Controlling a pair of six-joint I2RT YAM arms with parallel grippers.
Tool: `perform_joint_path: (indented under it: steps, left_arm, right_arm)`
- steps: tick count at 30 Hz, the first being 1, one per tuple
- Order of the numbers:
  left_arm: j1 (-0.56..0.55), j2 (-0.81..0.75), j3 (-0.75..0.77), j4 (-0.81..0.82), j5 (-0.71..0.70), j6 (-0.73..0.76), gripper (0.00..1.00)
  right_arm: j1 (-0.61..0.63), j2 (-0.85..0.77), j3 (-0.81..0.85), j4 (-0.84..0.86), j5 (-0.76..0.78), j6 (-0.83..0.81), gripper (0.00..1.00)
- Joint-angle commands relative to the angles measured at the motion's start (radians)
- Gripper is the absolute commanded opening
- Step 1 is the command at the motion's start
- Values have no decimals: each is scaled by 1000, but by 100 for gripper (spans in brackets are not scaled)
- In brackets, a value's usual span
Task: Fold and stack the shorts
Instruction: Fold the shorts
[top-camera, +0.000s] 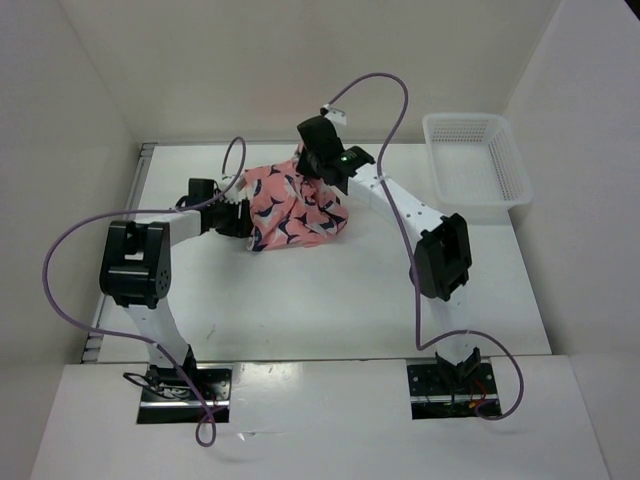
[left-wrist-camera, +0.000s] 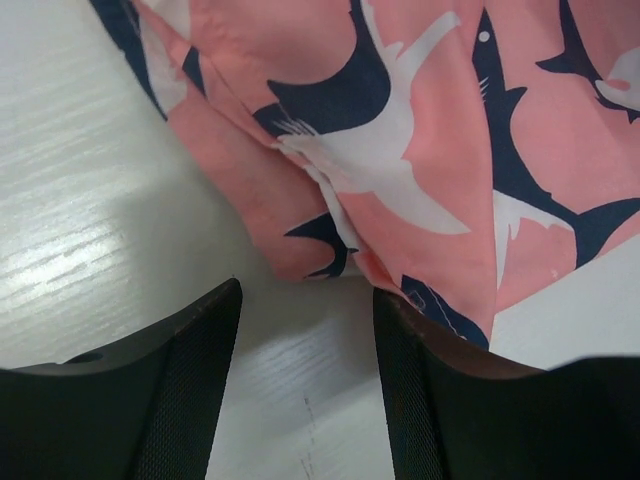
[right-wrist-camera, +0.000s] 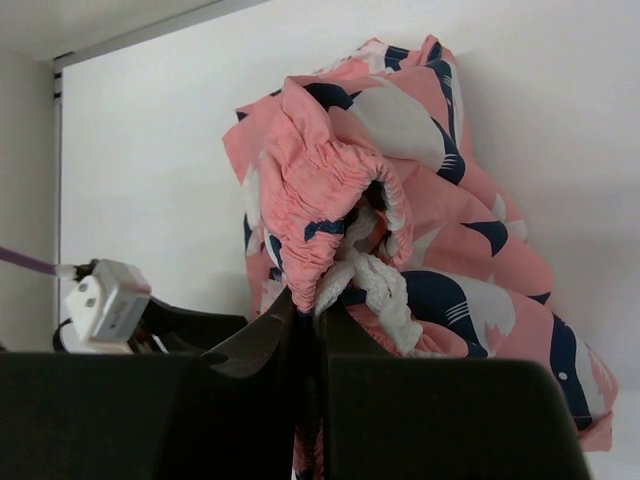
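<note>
Salmon-pink shark-print fabric shorts (top-camera: 295, 210) bunched on the white worktop (top-camera: 300, 300); right hand (right-wrist-camera: 310, 315) pinched shut on their elastic waistband (right-wrist-camera: 330, 215); left hand (left-wrist-camera: 305, 300), half open and empty, just beside their left hem.

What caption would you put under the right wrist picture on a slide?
Right hand shut on the gathered elastic waistband of the salmon-pink, shark-print shorts, which bunch up in front of it.
</note>
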Motion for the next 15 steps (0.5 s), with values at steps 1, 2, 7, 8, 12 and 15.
perform_joint_path:
  steps: [1, 2, 7, 8, 12, 15]
  left_arm:
    - [-6, 42, 21, 43, 13, 6, 63]
    - [-6, 42, 21, 43, 13, 6, 63]
    - [-6, 53, 21, 52, 13, 6, 63]
    - [-6, 62, 21, 52, 13, 6, 63]
    - [-6, 62, 30, 52, 13, 6, 63]
    - [-6, 62, 30, 52, 13, 6, 63]
  right_arm:
    - [40, 56, 142, -13, -16, -11, 0]
    - [55, 71, 165, -26, -16, -11, 0]
    - [95, 180, 312, -59, -28, 0, 0]
    - [104, 195, 334, -73, -28, 9, 0]
    - [124, 260, 421, -84, -59, 29, 0]
    - [124, 292, 448, -102, -59, 29, 0]
